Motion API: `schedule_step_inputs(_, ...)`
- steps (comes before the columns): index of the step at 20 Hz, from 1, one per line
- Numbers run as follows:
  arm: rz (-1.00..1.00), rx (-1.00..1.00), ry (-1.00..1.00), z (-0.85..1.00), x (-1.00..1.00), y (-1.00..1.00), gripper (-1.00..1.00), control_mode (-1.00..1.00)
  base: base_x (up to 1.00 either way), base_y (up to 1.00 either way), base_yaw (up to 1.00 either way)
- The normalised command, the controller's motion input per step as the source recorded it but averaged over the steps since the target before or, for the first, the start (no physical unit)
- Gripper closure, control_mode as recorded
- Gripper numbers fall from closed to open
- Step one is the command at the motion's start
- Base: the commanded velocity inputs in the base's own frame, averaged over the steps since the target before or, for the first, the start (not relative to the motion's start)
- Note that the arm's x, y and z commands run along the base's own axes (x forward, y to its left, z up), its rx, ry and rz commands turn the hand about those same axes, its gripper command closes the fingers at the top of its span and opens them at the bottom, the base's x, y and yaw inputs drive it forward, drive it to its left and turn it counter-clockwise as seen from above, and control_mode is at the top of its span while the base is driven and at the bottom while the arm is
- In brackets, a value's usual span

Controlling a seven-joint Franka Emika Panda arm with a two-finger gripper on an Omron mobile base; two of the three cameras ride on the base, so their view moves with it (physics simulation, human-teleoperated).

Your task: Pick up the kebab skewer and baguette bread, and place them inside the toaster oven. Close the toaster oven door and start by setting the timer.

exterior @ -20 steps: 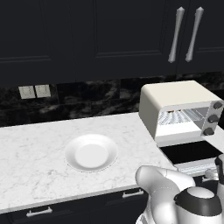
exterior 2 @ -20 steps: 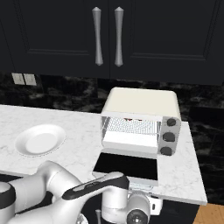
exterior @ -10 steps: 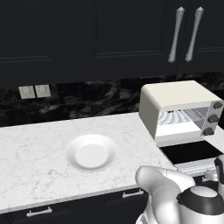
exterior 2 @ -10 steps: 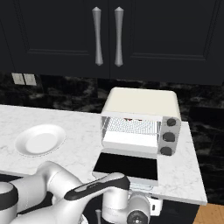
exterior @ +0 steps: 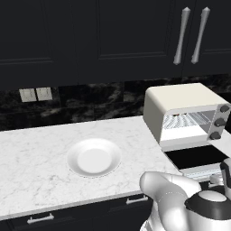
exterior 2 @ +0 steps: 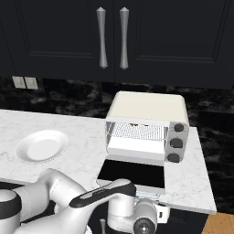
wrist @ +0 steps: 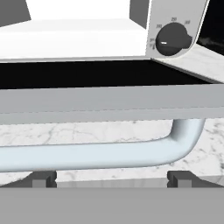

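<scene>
Gripper (wrist: 111, 179) wide open, empty, short of the door (exterior 2: 132, 173) handle (wrist: 100, 153). Centre on bar, close, then swing up toward oven (exterior 2: 148, 125).

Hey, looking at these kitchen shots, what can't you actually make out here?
- What lies on the toaster oven rack: right base view, too small, just dark specks at the back.
- Knob markings: hand view, too small and blurred.
- Door handle: hand view, left end cut off by the edge.
- Fingers: hand view, just the tips rise above the bottom band.
</scene>
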Motion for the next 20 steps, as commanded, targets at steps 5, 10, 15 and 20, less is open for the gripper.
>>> schedule_step_inputs(5, 0.0, 0.0, 0.0, 0.0, 0.16, 0.05, -1.0, -1.0, 0.0, 0.0, 0.0)
schedule_step_inputs(10, 0.0, 0.0, 0.0, 0.06, 0.1, 0.05, -1.0, -1.0, 0.0, 0.0, 0.0)
schedule_step_inputs(15, 0.0, 0.0, -0.02, 0.3, 0.03, 0.1, -1.0, -1.0, 0.0, 0.0, 0.0)
schedule_step_inputs(20, 0.0, 0.0, -0.03, 0.41, 0.08, 0.24, -1.0, -1.0, 0.0, 0.0, 0.0)
